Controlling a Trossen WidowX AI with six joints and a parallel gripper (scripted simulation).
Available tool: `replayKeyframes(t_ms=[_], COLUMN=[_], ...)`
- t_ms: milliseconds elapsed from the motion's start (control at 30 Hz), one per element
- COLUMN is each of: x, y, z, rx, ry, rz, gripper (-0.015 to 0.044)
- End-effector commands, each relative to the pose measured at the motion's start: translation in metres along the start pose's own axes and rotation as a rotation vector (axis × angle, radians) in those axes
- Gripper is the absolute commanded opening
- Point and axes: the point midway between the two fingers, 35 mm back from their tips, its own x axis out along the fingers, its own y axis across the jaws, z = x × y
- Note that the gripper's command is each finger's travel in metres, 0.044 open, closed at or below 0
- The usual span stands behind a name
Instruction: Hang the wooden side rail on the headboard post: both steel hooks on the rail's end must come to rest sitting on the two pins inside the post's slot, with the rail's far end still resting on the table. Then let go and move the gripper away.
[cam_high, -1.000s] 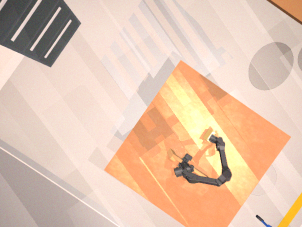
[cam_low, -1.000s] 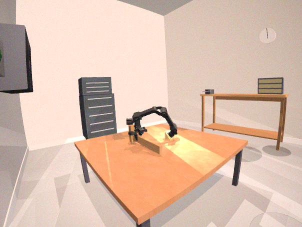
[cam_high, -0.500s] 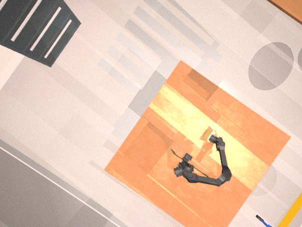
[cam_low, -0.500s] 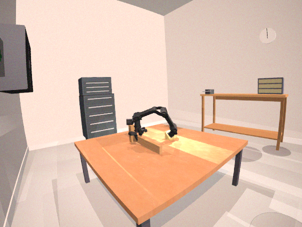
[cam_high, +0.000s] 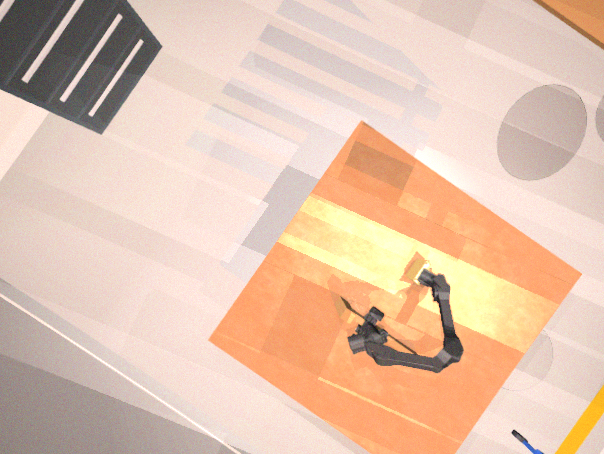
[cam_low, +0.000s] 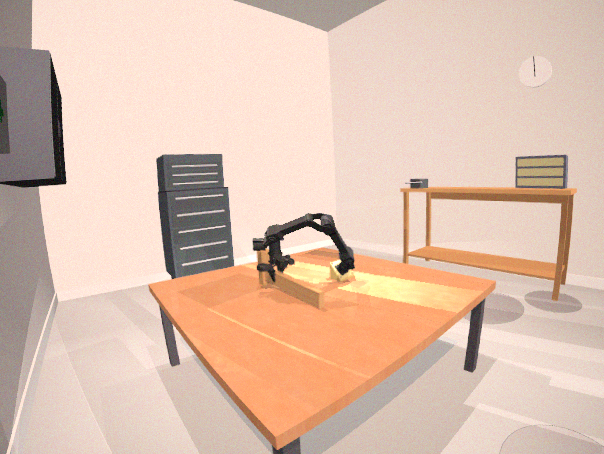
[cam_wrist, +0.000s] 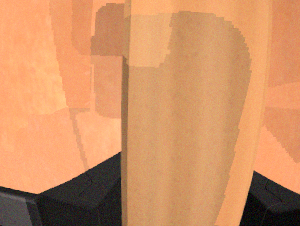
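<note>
The wooden side rail (cam_high: 400, 343) (cam_low: 300, 291) (cam_wrist: 185, 100) runs away from the headboard post, its far end low, at or very near the table top. The upright post (cam_high: 343, 306) (cam_low: 263, 258) stands at the rail's other end, partly hidden by the arm. My gripper (cam_high: 371, 330) (cam_low: 275, 273) (cam_wrist: 173, 158) is shut on the rail, near the post end. In the wrist view the rail fills the middle, with a black finger on each side. The hooks, the pins and the slot are hidden or too small to tell, so I cannot tell whether the hooks sit on the pins.
The arm's base stands by a pale block (cam_high: 416, 270) on the orange table (cam_high: 490, 320) (cam_low: 280, 380). The arm arches from there over to the rail. Dark drawer cabinets (cam_low: 200, 225) and a wooden workbench (cam_low: 490, 192) stand away from the table.
</note>
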Motion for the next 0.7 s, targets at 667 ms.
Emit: replayKeyframes(t_ms=[667], x=[0.0011], y=[0.0008], z=[-0.0005], rx=[0.002], ry=[-0.001], rz=[-0.001], gripper=[0.0131])
